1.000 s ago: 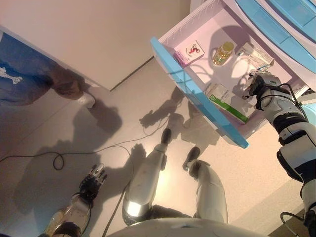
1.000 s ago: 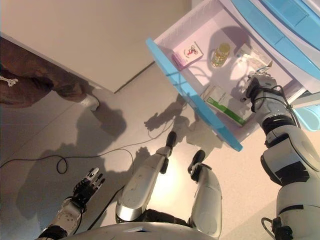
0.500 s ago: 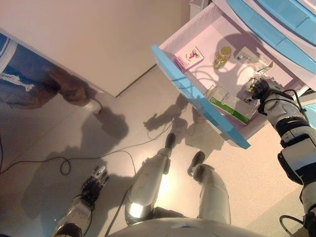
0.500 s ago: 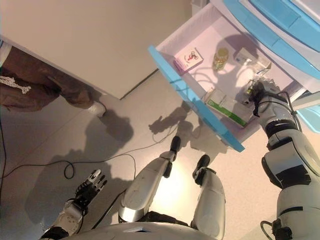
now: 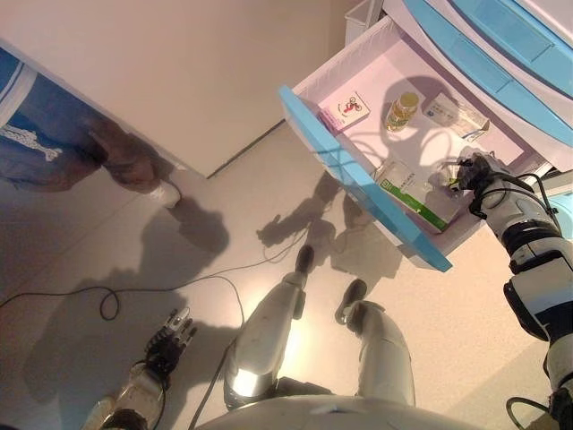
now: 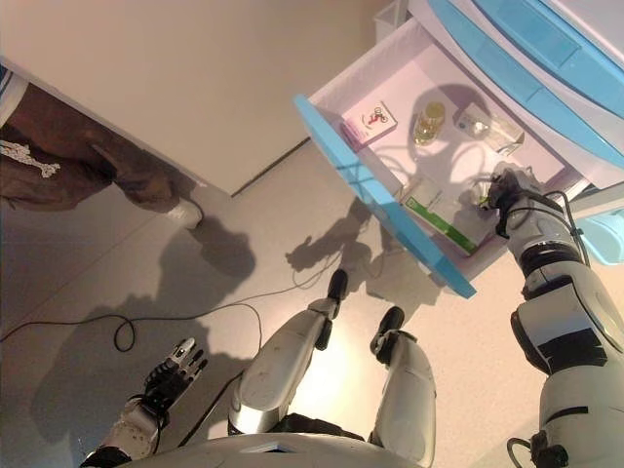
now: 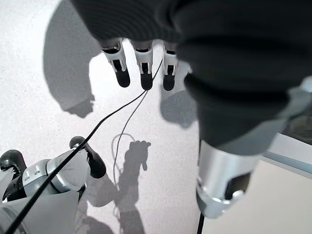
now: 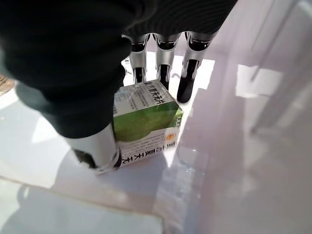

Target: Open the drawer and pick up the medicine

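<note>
Inside the open pale pink plastic drawer with a blue front (image 5: 354, 170), the right hand (image 5: 473, 170) is closing around a small green-and-white medicine carton (image 8: 146, 119), thumb on one side and fingers on the other. A long green-and-white box (image 5: 407, 190), small amber bottle (image 5: 402, 110) and white-pink carton (image 5: 345, 111) lie leftward. The left hand (image 5: 170, 339) hangs relaxed over the grey floor (image 5: 134, 260).

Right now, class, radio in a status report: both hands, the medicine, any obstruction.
Right robot hand closing around small green-and-white medicine box inside open pink drawer. Left robot hand idle, open, low over floor. Nothing in the way.
</note>
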